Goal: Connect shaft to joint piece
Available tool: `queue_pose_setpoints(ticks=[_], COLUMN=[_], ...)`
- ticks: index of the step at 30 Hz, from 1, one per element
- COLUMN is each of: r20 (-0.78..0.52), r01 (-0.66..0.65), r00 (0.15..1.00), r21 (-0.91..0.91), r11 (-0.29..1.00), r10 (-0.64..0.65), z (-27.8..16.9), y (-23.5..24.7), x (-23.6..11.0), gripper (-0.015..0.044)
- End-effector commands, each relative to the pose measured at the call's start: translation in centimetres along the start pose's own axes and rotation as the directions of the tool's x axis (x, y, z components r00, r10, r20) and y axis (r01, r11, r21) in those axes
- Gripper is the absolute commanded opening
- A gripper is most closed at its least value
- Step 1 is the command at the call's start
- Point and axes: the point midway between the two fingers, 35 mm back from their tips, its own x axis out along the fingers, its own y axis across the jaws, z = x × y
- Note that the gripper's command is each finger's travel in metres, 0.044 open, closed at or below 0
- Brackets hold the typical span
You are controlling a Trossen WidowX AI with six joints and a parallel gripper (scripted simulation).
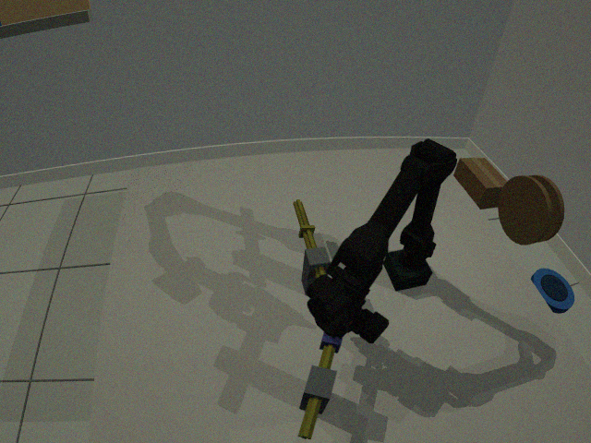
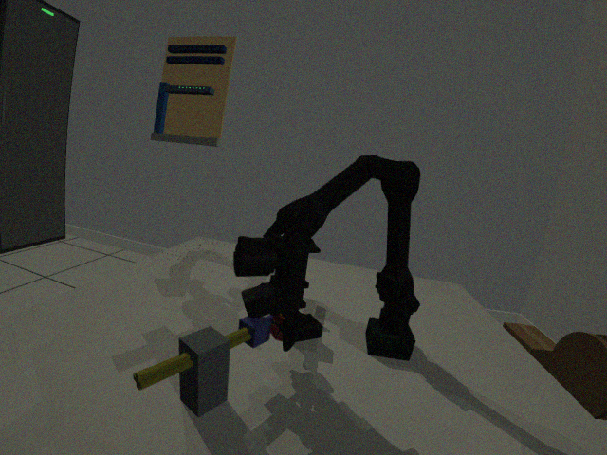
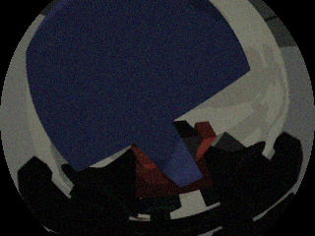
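A yellow shaft [image 1: 312, 414] [image 2: 161, 370] runs through the near grey block [image 1: 319, 381] [image 2: 206, 370]. It ends in a blue joint piece [image 1: 331, 341] [image 2: 255, 330] [image 3: 132, 59] that fills most of the wrist view. A red part of the joint [image 2: 276, 327] [image 3: 205, 134] shows just behind the blue one. My gripper [image 2: 283, 334] [image 3: 163, 141] is low over the joint and shut on the joint piece, with the red part between the fingers. The second yellow shaft [image 1: 303, 217] passes through the far grey block [image 1: 317, 257]. Its near end is hidden under my wrist.
My arm's base [image 1: 408, 274] [image 2: 389, 342] stands right of the shafts. A brown wooden disc on a block [image 1: 529, 209] [image 2: 583, 372] and a blue round dish [image 1: 553, 288] lie at the right edge. A dark cabinet [image 2: 29, 122] and a wall board [image 2: 193, 93] stand behind.
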Motion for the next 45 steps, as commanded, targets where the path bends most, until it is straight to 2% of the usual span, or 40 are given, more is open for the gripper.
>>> queue_pose_setpoints(ticks=[1,21,45], r20=[-0.028,-0.169,-0.188], r01=[0.003,-0.013,-0.047], r00=[1.0,0.984,0.982], r21=[-0.065,-0.354,-0.322], r11=[0.998,0.935,0.946], r10=[-0.005,-0.05,-0.015], z=[0.0,0.0,-0.1], y=[-0.2,-1.4,-1.4], x=[-0.1,-0.7,-0.9], gripper=[0.0,0.0,0.0])
